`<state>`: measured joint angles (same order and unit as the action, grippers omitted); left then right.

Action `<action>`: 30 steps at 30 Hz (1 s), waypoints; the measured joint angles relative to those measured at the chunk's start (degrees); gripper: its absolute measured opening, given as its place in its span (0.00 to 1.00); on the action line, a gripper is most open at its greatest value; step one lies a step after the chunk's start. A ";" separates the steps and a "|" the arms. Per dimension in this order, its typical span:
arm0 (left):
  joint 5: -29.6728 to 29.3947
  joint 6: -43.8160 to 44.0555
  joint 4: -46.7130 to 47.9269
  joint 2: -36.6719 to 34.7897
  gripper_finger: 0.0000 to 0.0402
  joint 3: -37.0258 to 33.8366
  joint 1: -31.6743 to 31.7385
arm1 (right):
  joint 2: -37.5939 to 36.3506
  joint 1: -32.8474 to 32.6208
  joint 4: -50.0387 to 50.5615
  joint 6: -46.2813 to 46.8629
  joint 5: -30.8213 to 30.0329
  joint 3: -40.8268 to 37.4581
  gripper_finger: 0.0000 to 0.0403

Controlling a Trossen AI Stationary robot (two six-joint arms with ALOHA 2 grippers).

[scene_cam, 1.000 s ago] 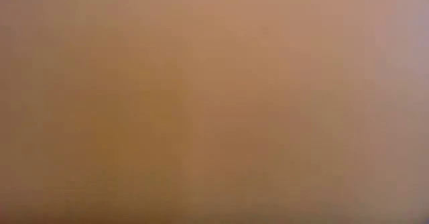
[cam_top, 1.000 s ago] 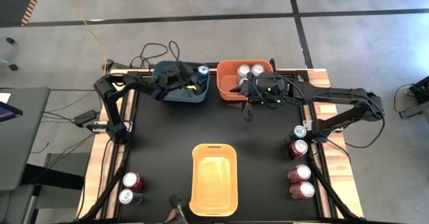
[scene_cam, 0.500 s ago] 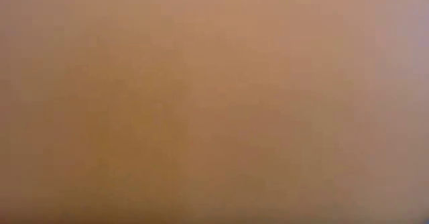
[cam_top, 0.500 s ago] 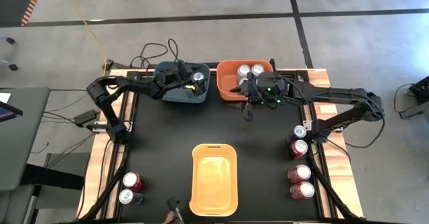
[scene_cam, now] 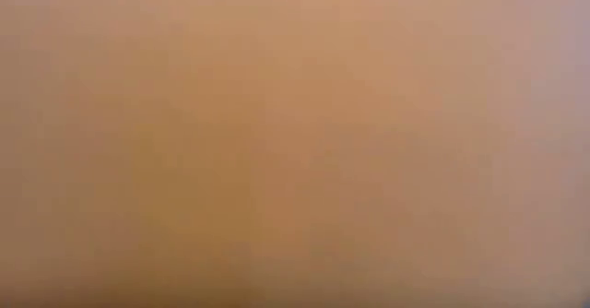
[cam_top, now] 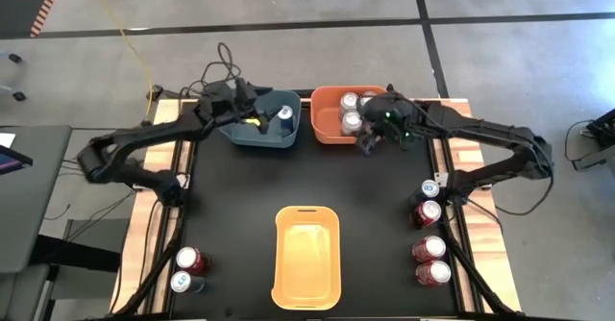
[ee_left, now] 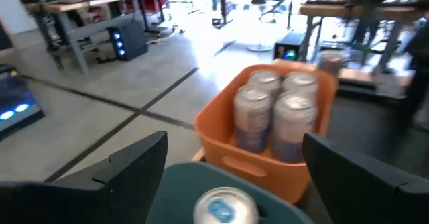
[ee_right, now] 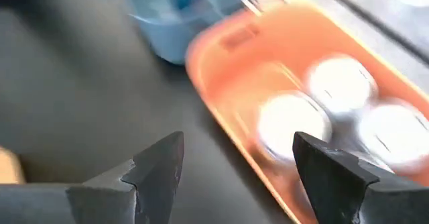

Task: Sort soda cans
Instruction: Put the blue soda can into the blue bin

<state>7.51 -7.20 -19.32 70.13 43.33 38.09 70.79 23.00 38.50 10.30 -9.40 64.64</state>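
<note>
On the black table [cam_top: 231, 196], seen from above, you have three plastic bins: a blue-grey one [cam_top: 252, 135] holding one blue-bodied soda can [cam_top: 285, 115], an orange one [cam_top: 329, 134] with silver-grey cans [cam_top: 352, 122] in it, partly hidden by the right arm, and a long yellow-orange one [cam_top: 307, 259] near the front. Two cans stand at the front left, one red [cam_top: 192, 259], one blue [cam_top: 183, 283]; four stand along the right edge, three red [cam_top: 428, 212] and one blue [cam_top: 430, 189]. No label reads.

The low view gives you only a tan blur.

Through the left wrist view, the left gripper [ee_left: 231, 163] is spread wide above the blue can [ee_left: 224, 207]; four silver-grey cylinders [ee_left: 255, 117] fill the orange bin [ee_left: 221, 140].

Through the right wrist view, the right gripper [ee_right: 234, 163] is released, hovering at the orange bin's rim [ee_right: 221, 56], three silver tops [ee_right: 291, 120] blurred.
</note>
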 joint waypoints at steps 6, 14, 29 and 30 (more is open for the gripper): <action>-0.33 -0.29 7.53 -8.88 0.85 0.00 -4.70 | 0.04 9.68 7.40 3.20 -0.23 0.00 0.74; -0.57 -0.30 13.92 -12.77 0.85 0.00 -9.02 | 0.04 17.98 20.00 4.69 -1.06 0.00 0.74; -0.66 -0.11 17.42 -12.83 0.85 0.00 -12.57 | -0.48 24.92 28.94 4.85 -1.04 0.00 0.74; -0.66 -0.11 17.82 -12.83 0.85 0.00 -12.76 | -0.46 25.47 29.15 4.83 -1.04 0.00 0.74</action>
<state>6.85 -7.31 -1.49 57.30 43.33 25.33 70.33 48.47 67.65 15.13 -10.44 64.64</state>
